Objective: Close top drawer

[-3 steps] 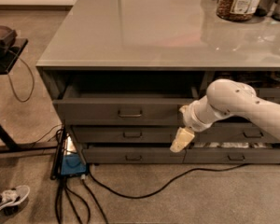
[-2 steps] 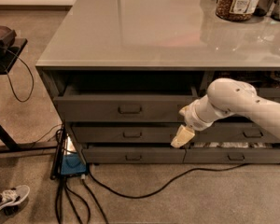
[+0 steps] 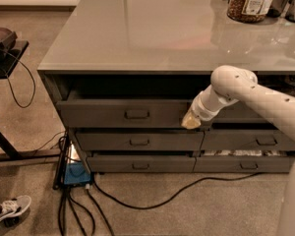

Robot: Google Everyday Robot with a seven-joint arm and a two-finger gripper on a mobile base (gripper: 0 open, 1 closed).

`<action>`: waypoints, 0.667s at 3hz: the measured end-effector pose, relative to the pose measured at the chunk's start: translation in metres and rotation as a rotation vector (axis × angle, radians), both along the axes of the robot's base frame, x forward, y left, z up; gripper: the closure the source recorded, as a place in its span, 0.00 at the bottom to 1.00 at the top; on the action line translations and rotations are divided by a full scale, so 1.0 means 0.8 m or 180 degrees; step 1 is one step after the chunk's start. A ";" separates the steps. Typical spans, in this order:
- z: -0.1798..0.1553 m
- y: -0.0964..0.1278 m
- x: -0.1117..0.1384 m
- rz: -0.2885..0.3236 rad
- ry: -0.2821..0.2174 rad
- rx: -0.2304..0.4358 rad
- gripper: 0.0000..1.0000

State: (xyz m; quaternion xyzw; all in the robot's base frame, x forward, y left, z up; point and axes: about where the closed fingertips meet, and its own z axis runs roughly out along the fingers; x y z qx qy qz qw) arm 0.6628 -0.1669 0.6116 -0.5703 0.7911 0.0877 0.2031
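The top drawer is the wide grey drawer with a small loop handle, just under the left part of the counter. It stands pulled out a little, with a dark gap above its front. My gripper is at the end of the white arm that reaches in from the right. Its yellowish tip is at the right end of the top drawer's front, touching or nearly touching it.
Lower grey drawers sit below, and one at the right is ajar. A jar stands on the grey counter. Cables and a blue box lie on the floor. A black stand and a shoe are at the left.
My gripper has moved in to the right end of the top drawer's front. The drawer looks a little less far out than before.
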 end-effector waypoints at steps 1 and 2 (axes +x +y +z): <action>0.001 0.000 0.000 -0.0002 -0.0001 -0.0002 0.87; 0.008 0.003 0.009 -0.0105 -0.0239 0.0018 1.00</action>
